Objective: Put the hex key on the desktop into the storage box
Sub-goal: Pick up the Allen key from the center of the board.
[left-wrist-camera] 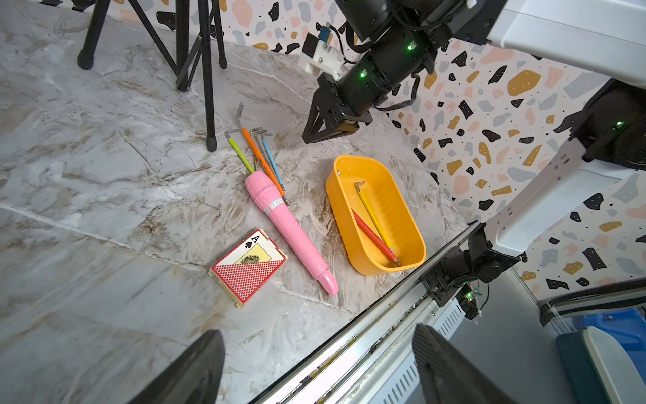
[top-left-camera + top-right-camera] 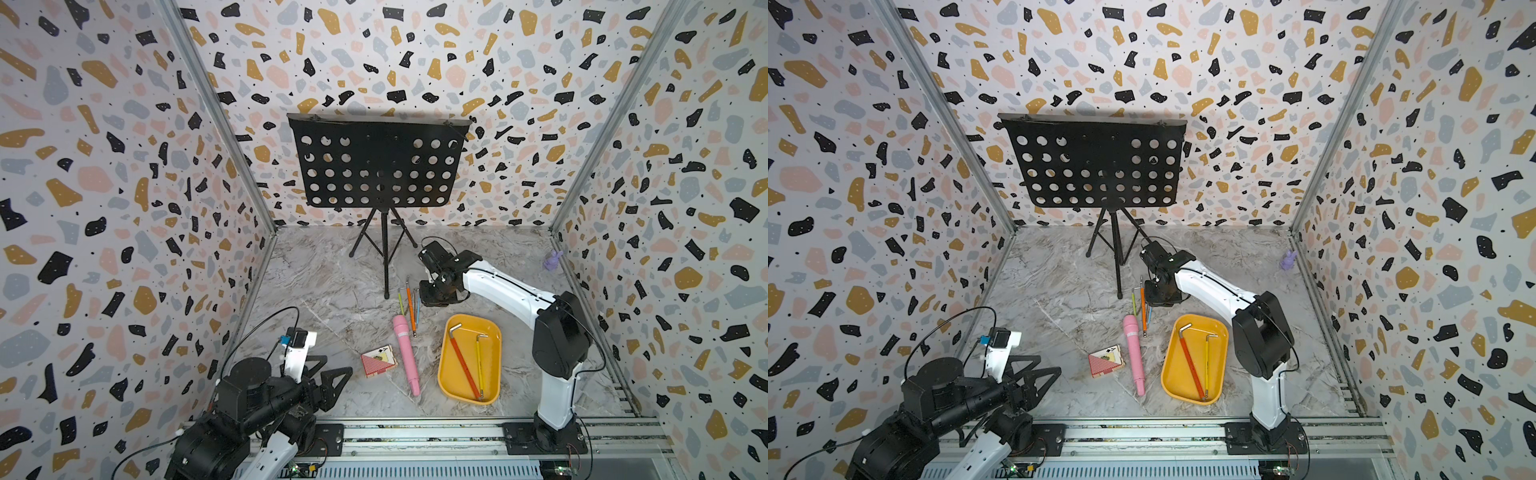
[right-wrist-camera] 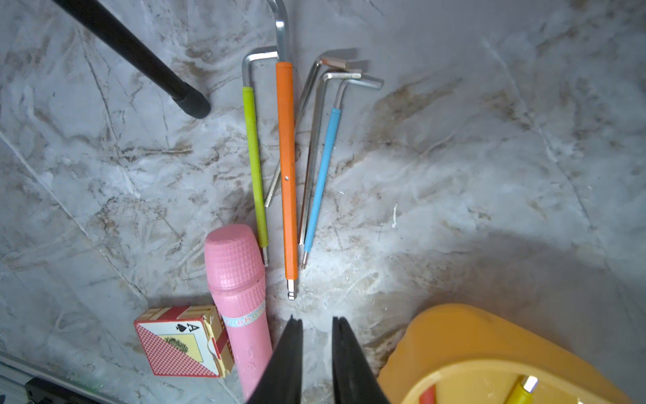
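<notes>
In a top view, right of centre: storage box (image 2: 490, 357) on desktop (image 2: 324, 291), two hex keys (image 2: 464, 362) inside. Left of it toy microphone (image 2: 405, 353), then card box (image 2: 377, 360). Above toy microphone, loose hex keys (image 2: 410, 307) bunched. Music stand (image 2: 376, 166) upper centre; small figure (image 2: 552, 261) far right.

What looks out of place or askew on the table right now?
Nothing looks spilled or broken. The loose hex keys lie bunched beside the pink microphone, one bare silver key slanting under the orange one, so lifting one may drag a neighbour. A small purple figure sits alone by the right wall.
</notes>
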You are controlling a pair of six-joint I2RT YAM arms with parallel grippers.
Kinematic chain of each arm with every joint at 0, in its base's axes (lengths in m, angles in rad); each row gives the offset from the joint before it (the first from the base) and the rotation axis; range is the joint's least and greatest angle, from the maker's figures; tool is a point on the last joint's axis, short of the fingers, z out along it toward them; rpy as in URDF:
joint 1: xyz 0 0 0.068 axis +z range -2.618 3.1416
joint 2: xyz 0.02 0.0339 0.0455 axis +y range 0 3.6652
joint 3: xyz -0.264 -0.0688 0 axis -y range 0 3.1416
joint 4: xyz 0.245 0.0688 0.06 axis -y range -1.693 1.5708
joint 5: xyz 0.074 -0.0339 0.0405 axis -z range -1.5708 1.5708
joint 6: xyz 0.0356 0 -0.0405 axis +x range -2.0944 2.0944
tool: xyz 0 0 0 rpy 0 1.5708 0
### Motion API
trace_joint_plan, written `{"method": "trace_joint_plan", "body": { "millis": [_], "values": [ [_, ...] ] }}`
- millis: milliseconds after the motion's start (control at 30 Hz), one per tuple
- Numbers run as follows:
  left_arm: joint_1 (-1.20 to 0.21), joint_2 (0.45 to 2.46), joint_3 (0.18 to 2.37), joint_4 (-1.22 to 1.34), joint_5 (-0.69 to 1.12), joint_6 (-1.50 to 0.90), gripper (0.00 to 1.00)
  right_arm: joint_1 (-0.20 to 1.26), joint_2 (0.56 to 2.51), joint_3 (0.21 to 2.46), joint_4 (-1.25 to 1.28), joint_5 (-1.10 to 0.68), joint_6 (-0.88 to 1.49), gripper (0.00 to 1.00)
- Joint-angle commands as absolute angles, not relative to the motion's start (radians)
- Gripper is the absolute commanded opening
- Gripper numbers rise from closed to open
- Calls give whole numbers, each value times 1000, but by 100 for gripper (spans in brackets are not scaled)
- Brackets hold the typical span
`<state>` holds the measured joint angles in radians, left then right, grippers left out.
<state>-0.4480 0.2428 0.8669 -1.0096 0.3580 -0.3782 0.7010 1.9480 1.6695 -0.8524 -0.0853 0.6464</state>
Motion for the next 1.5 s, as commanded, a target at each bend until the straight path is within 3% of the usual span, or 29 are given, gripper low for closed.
{"method": "trace_joint_plan", "body": {
  "millis": [0,467,1467],
  "values": [
    [-447,252,884,-988,360,-375,88,703,2001,1763,-918,-57,662,20],
    [-447,250,884,-989,357,-376,88,684,2234,1963,-965,-39,697,24],
    [-446,251,884,-989,360,-376,88,673,2347,2042,-971,-17,741,24]
  ]
}}
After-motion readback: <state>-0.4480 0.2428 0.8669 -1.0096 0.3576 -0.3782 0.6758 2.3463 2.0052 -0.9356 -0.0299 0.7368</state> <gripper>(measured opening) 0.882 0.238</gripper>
